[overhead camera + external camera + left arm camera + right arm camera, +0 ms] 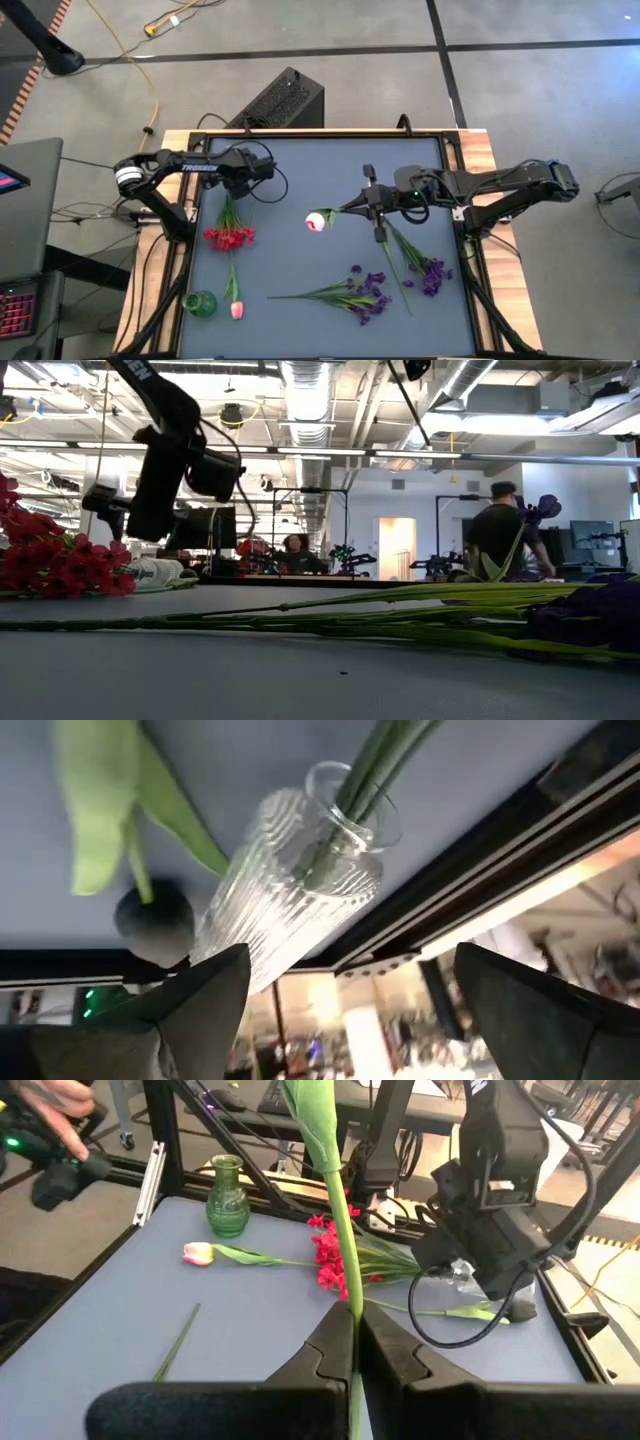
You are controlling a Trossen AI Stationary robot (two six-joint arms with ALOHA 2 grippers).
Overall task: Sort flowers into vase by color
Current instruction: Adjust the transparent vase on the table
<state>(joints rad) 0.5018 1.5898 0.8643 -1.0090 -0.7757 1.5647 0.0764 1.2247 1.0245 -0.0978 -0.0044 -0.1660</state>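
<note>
My right gripper [352, 1342] is clamped on the green stem of a pink-white tulip [319, 220], near the table centre, a bit to the right side. I judge the grip is low on the stem so the bud hangs free and the stem can later be steered into a vase mouth. In the right wrist view the stem runs up betw. both fingers, and they are pressed together on it.

My left gripper [345, 995] is at the back-left of the table, its fingers [545, 1005] apart, w/ nothing betw. them. Just in front of it lies a clear ribbed glass vase [290, 885] on its side, green stems going in its neck. The red flowers [230, 236] spread out from there toward the front. Prob. the vase tipped over, or was never upright; I cannot tell which.

Green vase [199, 304] stands upright at the front-left corner, and a second pink tulip [236, 308] lies just beside it, not inside. Purple flowers: one bunch [366, 297] lies front-centre, other bunch [431, 274] at the right, both flat on the mat, not yet sorted.

Writing: white letters on the left arm [200, 168], seems "TROSSEN", not fully readable. No other label I can read.
</note>
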